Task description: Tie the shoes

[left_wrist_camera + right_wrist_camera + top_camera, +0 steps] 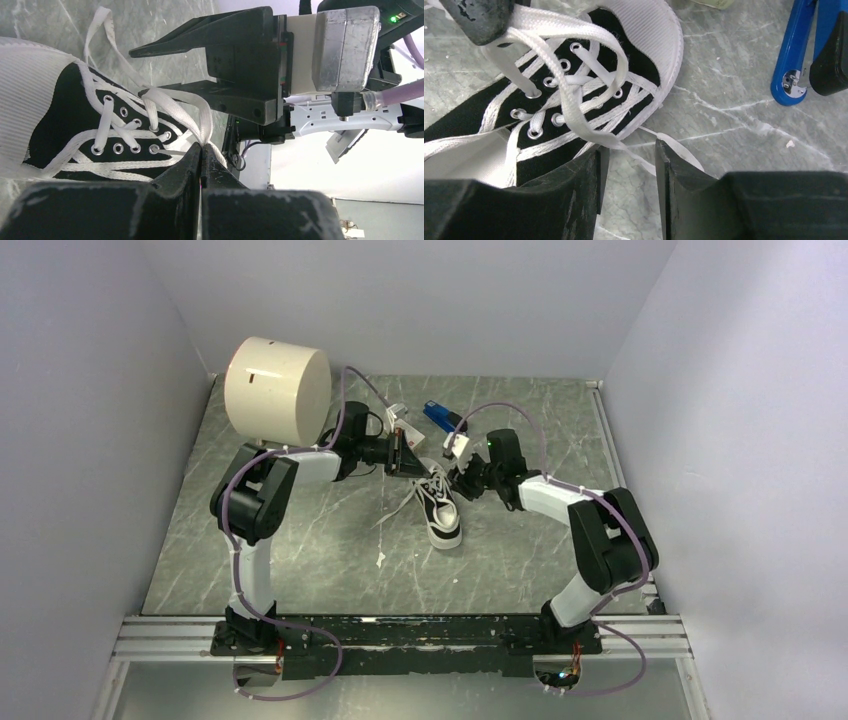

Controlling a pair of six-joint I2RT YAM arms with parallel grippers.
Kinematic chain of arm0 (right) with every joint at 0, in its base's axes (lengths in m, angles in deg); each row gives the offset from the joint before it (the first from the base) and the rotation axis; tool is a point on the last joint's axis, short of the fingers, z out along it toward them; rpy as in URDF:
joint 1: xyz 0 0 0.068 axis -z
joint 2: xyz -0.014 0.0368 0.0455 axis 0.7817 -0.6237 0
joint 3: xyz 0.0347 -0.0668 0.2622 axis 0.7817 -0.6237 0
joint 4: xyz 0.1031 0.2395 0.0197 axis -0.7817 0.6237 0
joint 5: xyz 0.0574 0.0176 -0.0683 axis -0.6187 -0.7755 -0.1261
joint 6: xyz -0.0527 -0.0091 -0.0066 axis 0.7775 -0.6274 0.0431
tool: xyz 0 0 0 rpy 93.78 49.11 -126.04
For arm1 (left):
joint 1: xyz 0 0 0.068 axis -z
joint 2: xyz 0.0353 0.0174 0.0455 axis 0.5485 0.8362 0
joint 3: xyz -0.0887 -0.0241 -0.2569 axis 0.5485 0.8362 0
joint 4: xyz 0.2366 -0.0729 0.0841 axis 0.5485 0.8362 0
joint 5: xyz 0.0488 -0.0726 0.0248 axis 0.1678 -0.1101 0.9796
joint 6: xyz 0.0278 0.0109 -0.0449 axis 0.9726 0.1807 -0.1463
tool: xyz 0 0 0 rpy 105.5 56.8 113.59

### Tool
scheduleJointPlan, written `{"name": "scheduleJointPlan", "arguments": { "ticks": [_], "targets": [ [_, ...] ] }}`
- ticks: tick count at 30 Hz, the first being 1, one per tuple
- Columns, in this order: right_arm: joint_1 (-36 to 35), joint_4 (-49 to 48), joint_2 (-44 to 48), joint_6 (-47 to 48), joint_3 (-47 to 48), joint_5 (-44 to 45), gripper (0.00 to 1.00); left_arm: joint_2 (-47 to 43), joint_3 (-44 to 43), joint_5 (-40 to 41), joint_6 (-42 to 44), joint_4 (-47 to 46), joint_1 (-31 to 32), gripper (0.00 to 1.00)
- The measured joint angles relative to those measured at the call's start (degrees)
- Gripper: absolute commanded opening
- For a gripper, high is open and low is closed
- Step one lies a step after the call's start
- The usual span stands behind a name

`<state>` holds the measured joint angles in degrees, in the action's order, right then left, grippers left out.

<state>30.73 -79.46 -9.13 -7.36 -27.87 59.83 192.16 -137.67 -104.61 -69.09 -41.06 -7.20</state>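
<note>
Left claw (201, 150) pinches flat white lace (172, 100) of black-and-white canvas sneaker (441, 510); right claw (629, 152) spread, strand crossing between its jaws.

The left tool (201, 150) fills the lower part of the view, its two black fingers pressed together and pinching a long white flat lace (172, 97) at their very tips. The lace runs from there in a loop back to the black-and-white canvas sneaker (65, 100), which lies on the grey marbled tabletop (160, 20) with its silver eyelets and criss-crossed lacing facing the camera. Just beyond the sneaker the right tool (137, 70) reaches in, its black fingers standing apart, the loop draped across the tip of the lower one. Behind it sit a silver metal block (345, 50) and a lavender cable (400, 95).
</note>
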Motion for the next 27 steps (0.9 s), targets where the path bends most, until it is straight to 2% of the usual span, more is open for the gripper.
{"name": "scheduleJointPlan", "arguments": {
  "ticks": [2, 3, 11, 13, 14, 20, 22, 27],
  "targets": [
    [0.0, -0.2, -0.5, -0.8, 0.3, -0.3, 0.16, 0.0, 0.0, -0.6, -0.4, -0.5, 0.0, 0.05],
    [0.2, -0.2, -0.5, -1.0, 0.5, -0.5, 0.01, 0.0, 0.0, -0.8, -0.5, -0.5, 0.0, 0.05],
    [4.3, -1.7, -0.5, -9.4, 4.9, -7.5, 0.0, 0.0, -0.8, -1.3, 2.0, 2.1, 0.0, 0.06],
    [4.2, -2.8, -0.5, -12.0, 5.4, -9.1, 0.0, 0.0, -1.7, -1.1, 3.3, 4.0, 0.0, 0.12],
    [4.0, -3.8, -0.6, -14.3, 5.7, -10.4, 0.0, 0.0, -2.7, -0.7, 4.8, 5.4, 0.0, 0.19],
    [4.0, -3.5, -0.5, -16.1, 5.8, -10.7, 0.0, 0.1, -3.2, -0.5, 6.1, 6.0, 0.0, 0.41],
    [4.0, -3.1, -0.5, -16.4, 6.0, -10.7, 0.0, 0.2, -3.2, -0.5, 6.3, 5.8, 0.0, 0.44],
    [4.0, -2.3, -0.6, -16.6, 7.6, -10.7, 0.0, 1.2, -3.8, -0.3, 6.5, 5.7, 0.0, 0.43]
  ]
}}
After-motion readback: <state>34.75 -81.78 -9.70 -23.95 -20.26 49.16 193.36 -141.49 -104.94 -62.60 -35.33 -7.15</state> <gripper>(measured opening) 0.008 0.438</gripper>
